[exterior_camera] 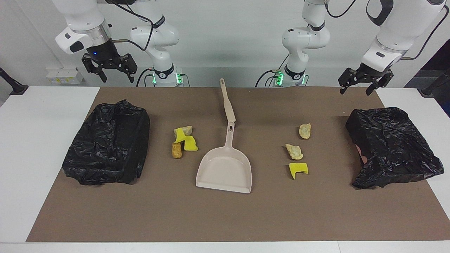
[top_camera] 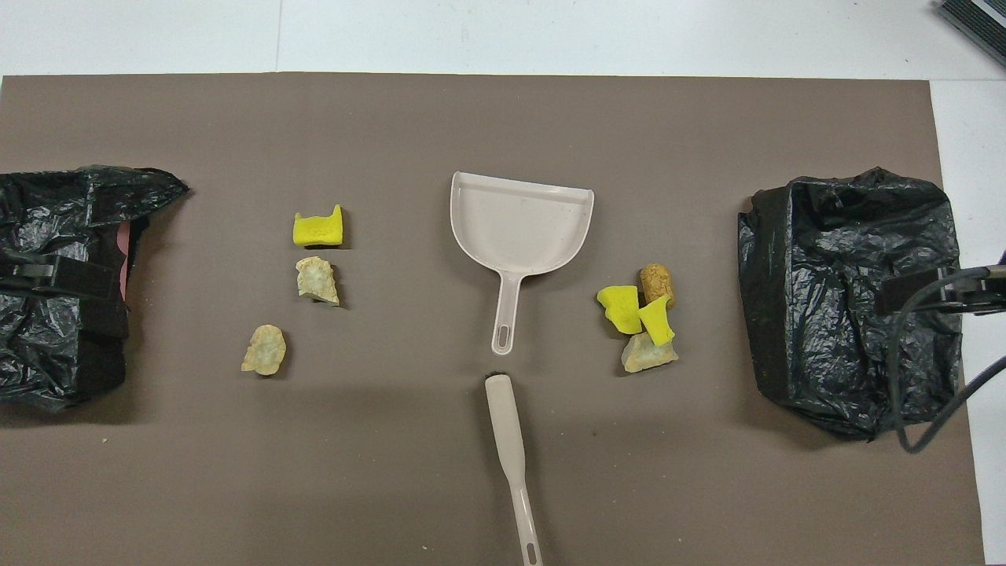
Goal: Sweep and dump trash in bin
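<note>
Seven small scraps of trash lie on the matte brown table mat [exterior_camera: 225, 218] in two clusters: spongy yellow foam pieces [exterior_camera: 190, 142], a crumbly beige chunk [exterior_camera: 185, 129] and a rough orange-brown lump [exterior_camera: 177, 150] toward the right arm's end; two pale crumbly chunks [exterior_camera: 304, 131] and a notched yellow foam piece [exterior_camera: 298, 169] toward the left arm's end. Between them rests a smooth beige plastic dustpan [exterior_camera: 225, 170], with a slim beige brush handle [exterior_camera: 226, 102] nearer the robots. Crinkled black-bagged bins [exterior_camera: 109, 142] flank both clusters. The right gripper [exterior_camera: 109, 68] and left gripper [exterior_camera: 364, 82] hang spread apart, holding nothing, high above the bins at their own ends of the mat.
</note>
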You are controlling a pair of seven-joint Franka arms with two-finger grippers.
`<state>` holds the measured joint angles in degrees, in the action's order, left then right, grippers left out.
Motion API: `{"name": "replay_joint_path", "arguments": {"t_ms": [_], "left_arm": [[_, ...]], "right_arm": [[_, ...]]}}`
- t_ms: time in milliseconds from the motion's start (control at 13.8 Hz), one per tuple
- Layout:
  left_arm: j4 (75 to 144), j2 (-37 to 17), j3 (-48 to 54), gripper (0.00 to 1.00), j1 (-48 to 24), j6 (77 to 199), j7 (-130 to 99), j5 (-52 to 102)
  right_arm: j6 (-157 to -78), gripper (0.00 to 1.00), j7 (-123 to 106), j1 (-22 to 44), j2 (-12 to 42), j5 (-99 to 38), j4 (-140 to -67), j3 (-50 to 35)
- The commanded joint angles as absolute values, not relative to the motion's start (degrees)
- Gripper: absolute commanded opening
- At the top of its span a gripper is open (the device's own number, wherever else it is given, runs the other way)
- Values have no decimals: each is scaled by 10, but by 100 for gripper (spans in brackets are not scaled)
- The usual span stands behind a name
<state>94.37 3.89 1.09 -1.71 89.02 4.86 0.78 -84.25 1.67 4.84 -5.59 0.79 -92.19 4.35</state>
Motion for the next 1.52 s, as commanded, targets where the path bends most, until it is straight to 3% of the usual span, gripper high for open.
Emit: {"name": "replay_joint_path", "arguments": {"t_ms": [0,1449], "left_arm": [[930,31,11,100,-16,888,76,19],[940,31,13,100,-21,886,81,11]], "right_arm": [[-842,100,-1,40,-60,-4,-922,41],[-842,100,-1,40,-60,-4,-922,41]]}}
